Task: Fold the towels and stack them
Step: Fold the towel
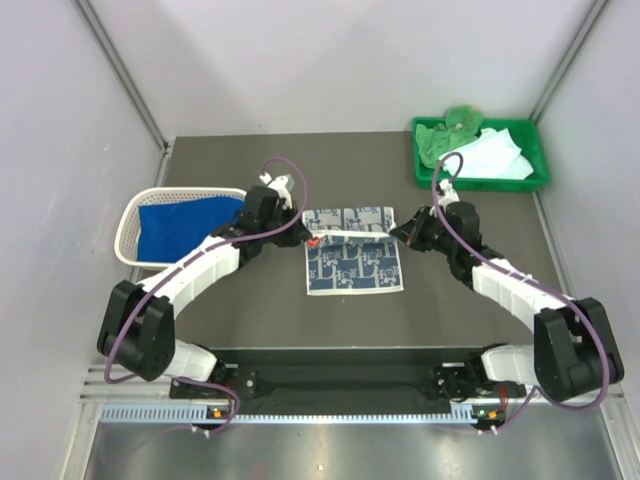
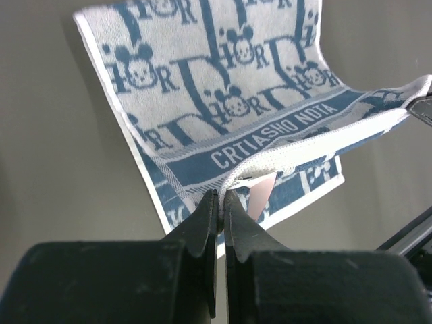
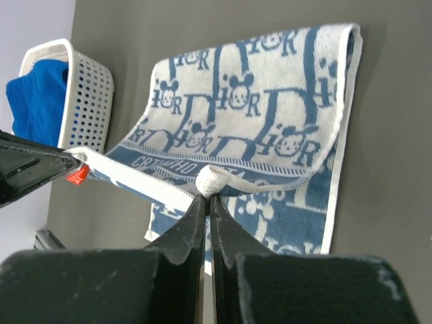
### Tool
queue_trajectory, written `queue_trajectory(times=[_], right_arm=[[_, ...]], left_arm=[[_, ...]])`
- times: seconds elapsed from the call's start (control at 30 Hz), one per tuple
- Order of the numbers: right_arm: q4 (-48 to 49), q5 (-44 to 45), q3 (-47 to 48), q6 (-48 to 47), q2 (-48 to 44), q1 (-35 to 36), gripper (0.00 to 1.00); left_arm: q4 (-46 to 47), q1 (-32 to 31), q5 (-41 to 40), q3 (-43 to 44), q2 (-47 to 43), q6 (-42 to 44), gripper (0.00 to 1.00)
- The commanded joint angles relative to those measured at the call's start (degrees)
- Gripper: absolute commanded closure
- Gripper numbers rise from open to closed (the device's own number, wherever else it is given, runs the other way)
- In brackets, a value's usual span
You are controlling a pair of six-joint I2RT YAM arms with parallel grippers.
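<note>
A blue-grey patterned white towel (image 1: 355,255) lies at the table's middle, its far edge lifted and carried over the rest. My left gripper (image 1: 305,228) is shut on the towel's left corner (image 2: 233,177). My right gripper (image 1: 397,232) is shut on its right corner (image 3: 212,179). The white hem (image 1: 350,233) hangs taut between them. A royal blue towel (image 1: 185,225) lies in the white basket (image 1: 130,225) at the left. A bright green towel (image 1: 445,135) and a pale mint-white towel (image 1: 495,155) lie in the green tray (image 1: 535,150) at the back right. The orange towel is out of view.
Grey walls close in the table on the left, back and right. The basket also shows in the right wrist view (image 3: 84,101), with the blue towel (image 3: 37,94) inside. A red tag (image 3: 77,175) hangs at the towel's left corner.
</note>
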Motion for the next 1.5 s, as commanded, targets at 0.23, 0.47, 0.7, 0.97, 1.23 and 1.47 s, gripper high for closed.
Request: queue_trajectory(times=[0.23, 0.47, 0.7, 0.97, 1.23, 1.47], right_arm=[[2.01, 5.71, -7.57, -0.21, -7.09, 1.92, 1.00], [4.73, 6.06, -13.11, 0.67, -8.15, 2.71, 1.00], [8.07, 6.41, -16.36, 1.11, -6.83, 3.41, 1.00], [8.51, 7.38, -17.42, 1.28, -7.44, 3.85, 1.00], [10.27, 7.73, -21.28, 2.86, -9.46, 4.64, 0.89], [6.94, 9.92, -24.10, 3.48, -17.27, 4.91, 0.66]], left_arm=[[0.97, -1.73, -3.29, -7.50, -4.61, -1.65, 1.00], [3.43, -3.84, -4.25, -12.33, -5.14, -3.06, 1.00], [5.72, -4.37, -5.22, -15.59, -5.23, -4.46, 1.00], [6.07, -4.98, -5.57, -17.17, -4.97, -4.47, 1.00], [7.47, -5.77, -4.61, -19.10, -4.09, -4.46, 0.89], [10.29, -7.18, -3.03, -21.57, -6.10, -5.17, 0.58]])
